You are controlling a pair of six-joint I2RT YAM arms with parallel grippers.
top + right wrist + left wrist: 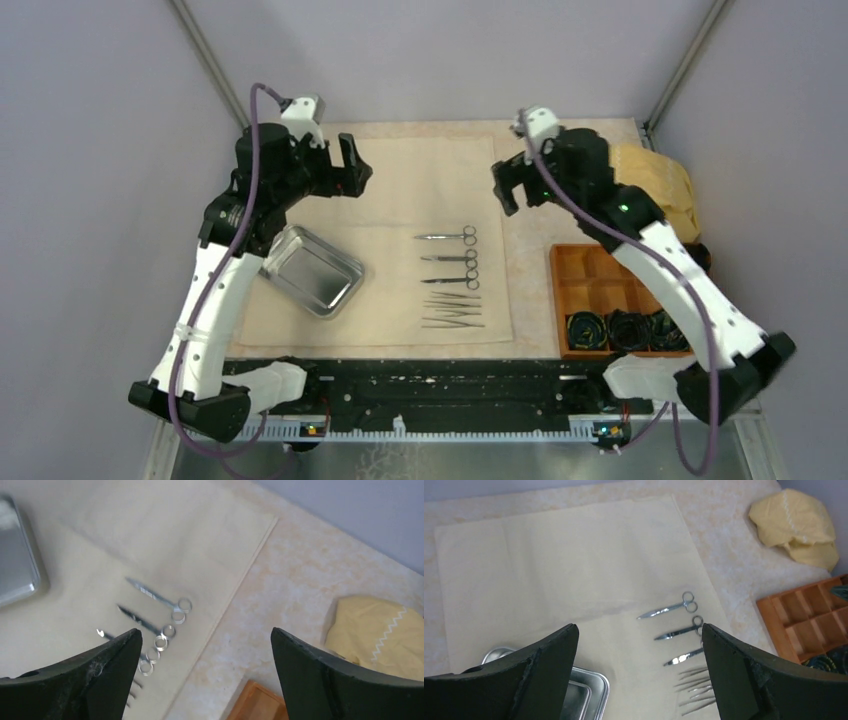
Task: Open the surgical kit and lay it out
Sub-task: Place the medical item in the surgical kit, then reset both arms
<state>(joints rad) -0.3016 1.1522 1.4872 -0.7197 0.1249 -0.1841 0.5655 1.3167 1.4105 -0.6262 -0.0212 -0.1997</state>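
Hovering well above the desk (pixel 527 262), both claws were spread wide and held nothing. The left claw (pixel 348 165) hung over the far left of the cream cloth sheet (pixel 420 180), and the right claw (pixel 506 186) hung near its far right edge. The sheet lay flat, with the steel tray (pixel 312 270) on its left part and the scissors (pixel 452 258) and tweezers (pixel 455 320) in a column to the right.

The layout looked close to done, so the main risk was disturbance. A claw coming down low could snag the sheet, dragging it and scattering the slim instruments, or it could knock the skewed tray.

Only the overhead view showed the whole tray and both arms. The wrist views showed the zigzag trim on the mustard-yellow cloth (pixel 794 527), which the right arm partly hid from above.
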